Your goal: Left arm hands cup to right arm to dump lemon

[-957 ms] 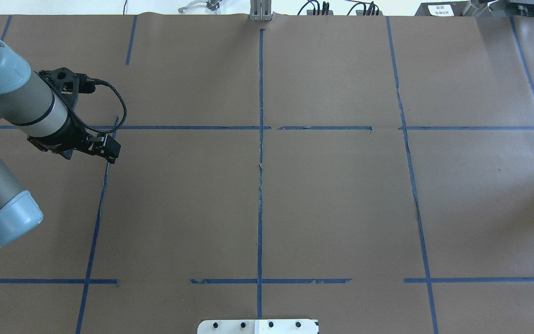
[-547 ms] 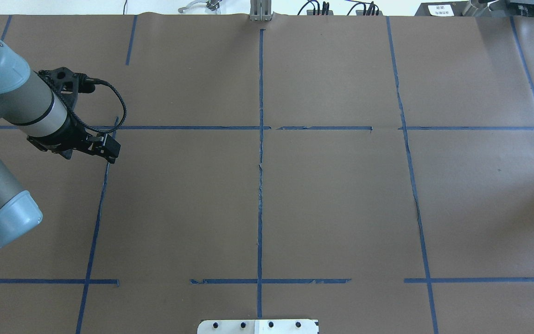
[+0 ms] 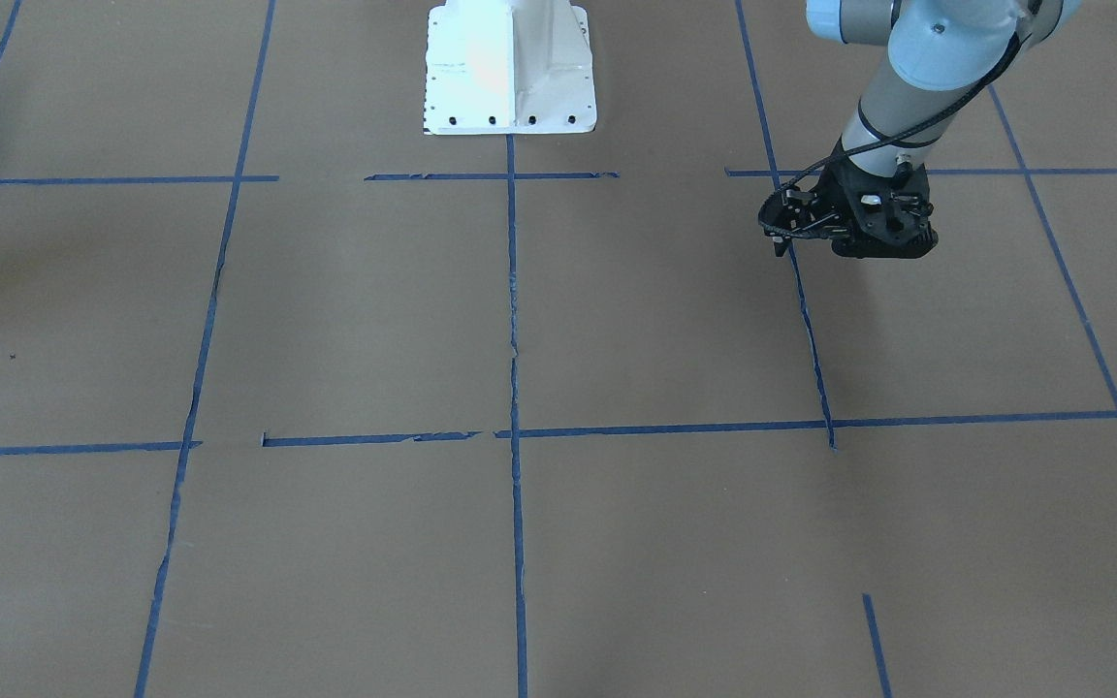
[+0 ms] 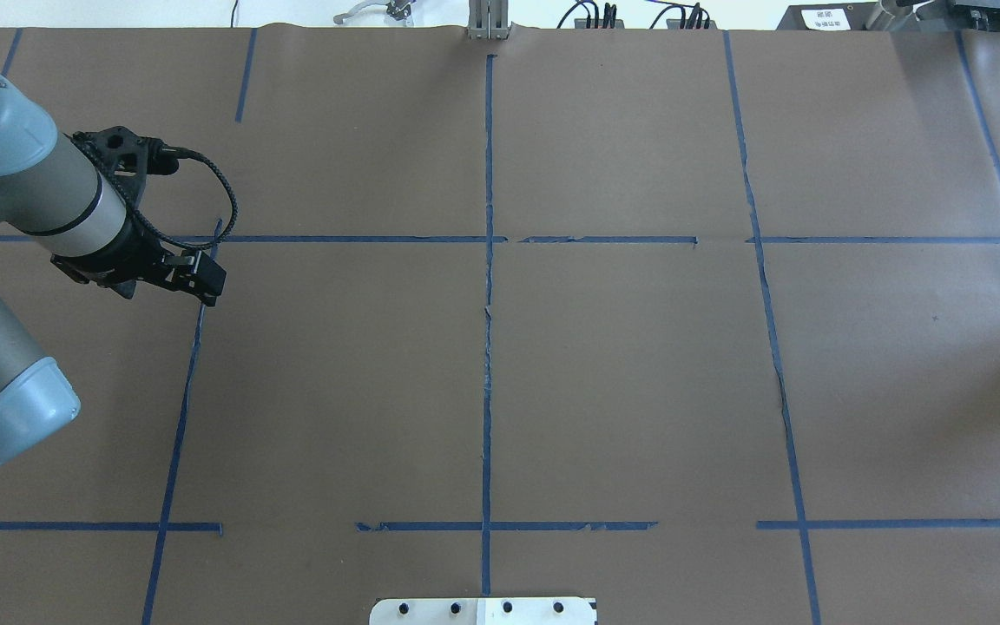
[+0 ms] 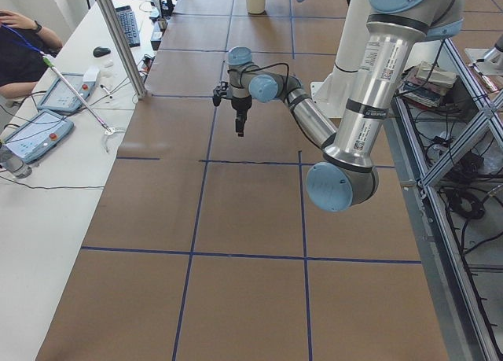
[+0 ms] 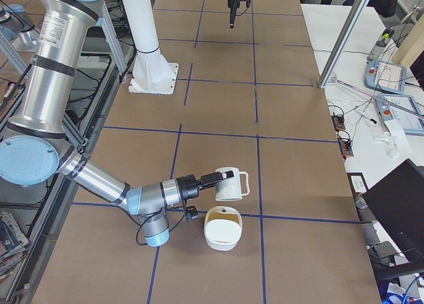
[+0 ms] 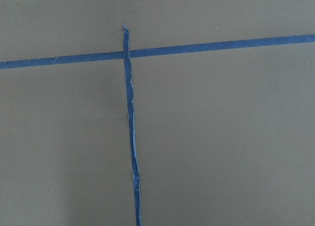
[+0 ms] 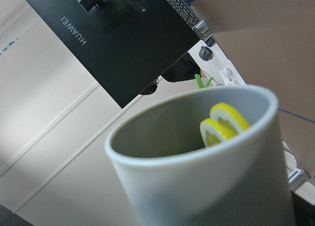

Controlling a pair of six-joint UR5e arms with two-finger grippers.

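Note:
The white cup (image 6: 228, 183) lies tilted on its side at the tip of my right gripper (image 6: 213, 179), handle away from the arm, over a white bowl (image 6: 220, 241). From this side view I cannot tell whether that gripper is open or shut. The right wrist view is filled by the cup (image 8: 197, 186), with yellow lemon slices (image 8: 224, 125) against its grey inside near the rim. My left gripper (image 4: 209, 285) points down, open and empty, over a blue tape crossing at the table's left; it also shows in the front view (image 3: 791, 221) and the left side view (image 5: 239, 127).
The white robot pedestal (image 3: 510, 68) stands at the table's near middle edge. A side table with tablets (image 5: 35, 133), a slanted metal post (image 5: 118, 38) and a seated person (image 5: 16, 38) lie beyond the far edge. A black monitor (image 6: 397, 211) sits by the right end.

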